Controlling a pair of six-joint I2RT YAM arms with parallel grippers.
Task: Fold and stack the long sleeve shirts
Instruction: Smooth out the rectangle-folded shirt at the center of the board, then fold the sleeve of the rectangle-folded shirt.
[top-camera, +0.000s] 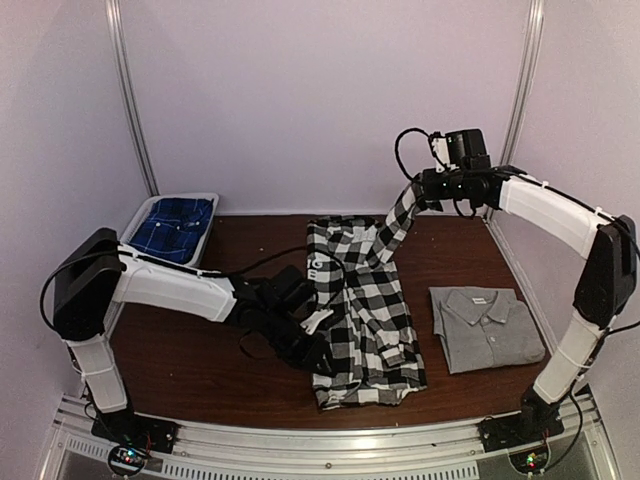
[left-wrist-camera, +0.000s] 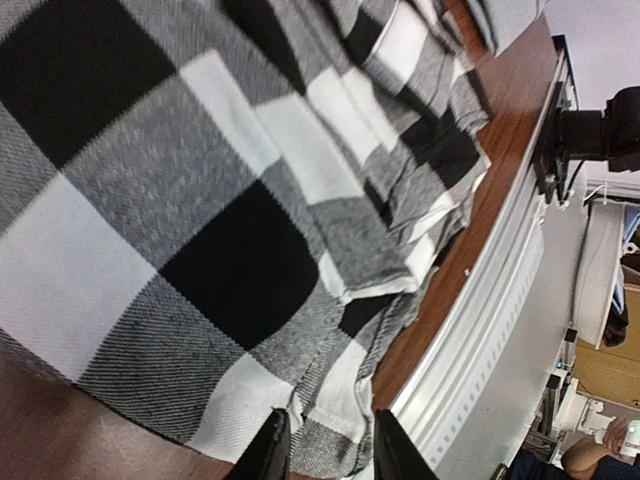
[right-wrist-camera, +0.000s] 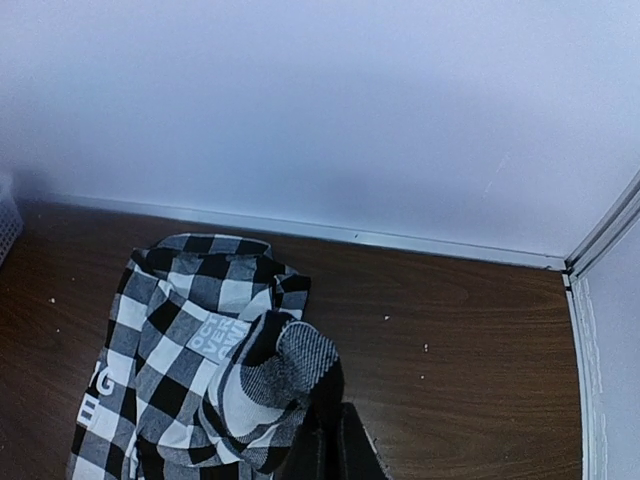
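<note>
The black-and-white checked flannel shirt (top-camera: 365, 320) lies crumpled in the middle of the brown table (top-camera: 200, 370), its white lettering (top-camera: 318, 268) at the left edge. My right gripper (top-camera: 418, 197) hangs high at the back, shut on one sleeve (right-wrist-camera: 265, 385), which stretches up from the shirt. Low at the shirt's left front edge is my left gripper (top-camera: 322, 350); its fingers (left-wrist-camera: 268, 450) stand apart with the hem (left-wrist-camera: 335, 410) lying loose beneath them. The grey collared shirt (top-camera: 487, 325) lies folded at the right.
A white basket (top-camera: 138, 215) holding a blue checked garment (top-camera: 175, 228) stands at the back left. A metal rail (left-wrist-camera: 480, 330) runs along the table's near edge, close to the left gripper. Walls close in the back and both sides.
</note>
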